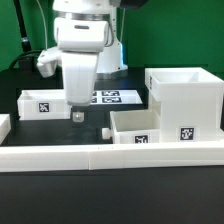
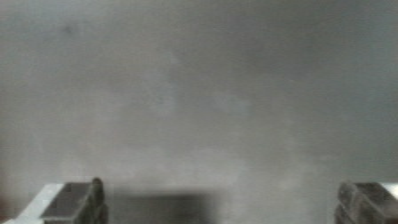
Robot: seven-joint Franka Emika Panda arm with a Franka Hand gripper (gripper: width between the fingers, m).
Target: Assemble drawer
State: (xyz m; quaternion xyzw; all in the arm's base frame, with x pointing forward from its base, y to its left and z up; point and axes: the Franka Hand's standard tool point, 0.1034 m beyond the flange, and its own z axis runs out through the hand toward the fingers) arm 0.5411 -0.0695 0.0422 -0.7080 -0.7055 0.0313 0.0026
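Note:
The tall white housing (image 1: pixel 186 97) stands at the exterior view's right, with a tag on its front. One white tray (image 1: pixel 135 126) lies just left of it, behind the low wall. A second tagged tray (image 1: pixel 42 103) lies at the left. My gripper (image 1: pixel 76 113) hangs straight down at the right end of that left tray, its tip close to the table. In the wrist view the gripper (image 2: pixel 222 196) is open. Its fingers (image 2: pixel 79 200) stand wide apart with nothing between them. A blurred pale grey surface fills that view.
A long low white wall (image 1: pixel 100 153) runs along the front of the table. The marker board (image 1: pixel 110 97) lies flat behind the gripper. A small white knob (image 1: pixel 103 131) is fixed to the middle tray's left side. A green backdrop stands behind.

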